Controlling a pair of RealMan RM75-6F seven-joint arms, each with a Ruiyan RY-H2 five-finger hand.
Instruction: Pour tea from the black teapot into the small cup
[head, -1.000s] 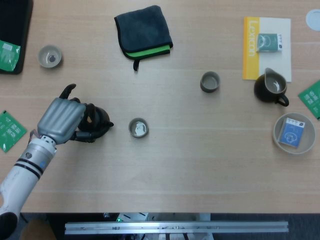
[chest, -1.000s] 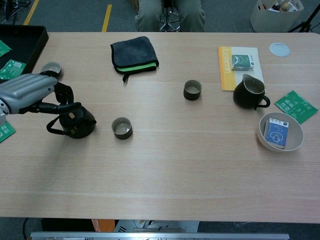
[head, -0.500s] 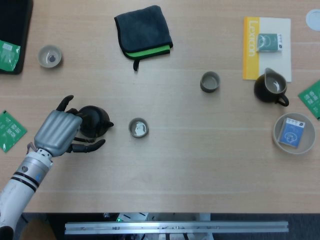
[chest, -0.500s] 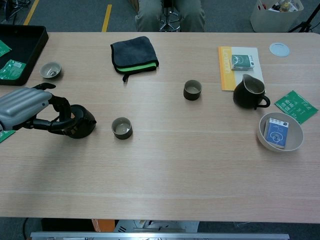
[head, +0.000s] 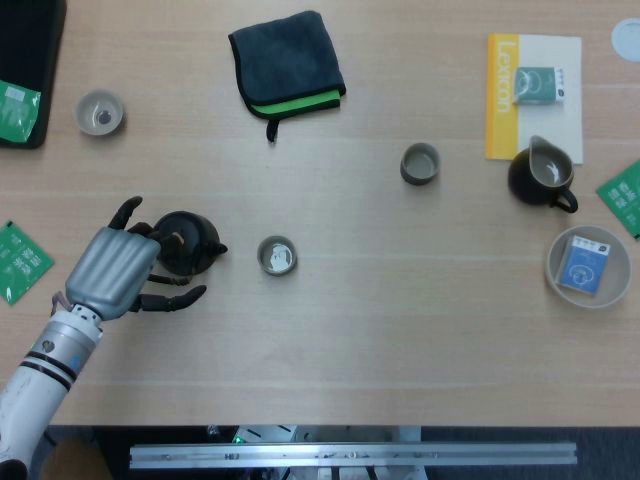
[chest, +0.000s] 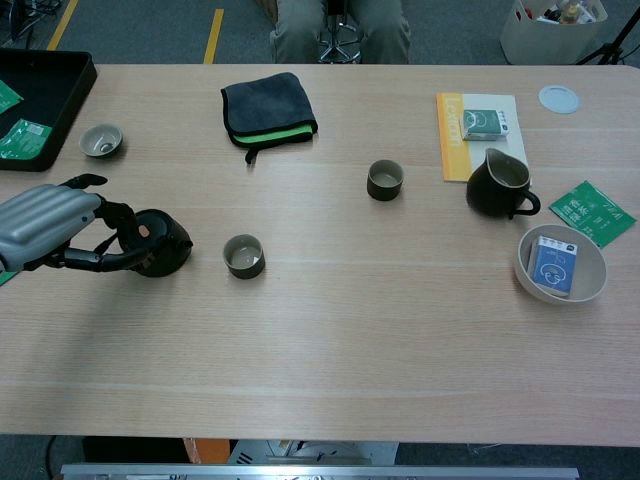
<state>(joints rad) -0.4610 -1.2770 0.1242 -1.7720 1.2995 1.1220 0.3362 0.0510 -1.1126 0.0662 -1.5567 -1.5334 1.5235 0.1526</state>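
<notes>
The black teapot (head: 190, 243) (chest: 160, 243) stands upright on the table, spout toward the small cup (head: 277, 256) (chest: 243, 256) a short way to its right. My left hand (head: 112, 270) (chest: 45, 225) lies just left of the teapot with its fingers spread. The fingertips (chest: 112, 260) reach to the handle side of the pot without gripping it. The cup's inside shows a pale glint in the head view. My right hand appears in neither view.
Two more cups stand at far left (head: 100, 112) and centre right (head: 420, 164). A dark cloth (head: 287, 65) lies at the back. A black pitcher (head: 540, 176), a yellow booklet (head: 530, 90) and a bowl (head: 555, 262) with a blue packet are at the right.
A second ago my left hand was over the handle side of the teapot. Since then its fingers have spread, it has drawn back slightly to the left, and the teapot rests on the table.
</notes>
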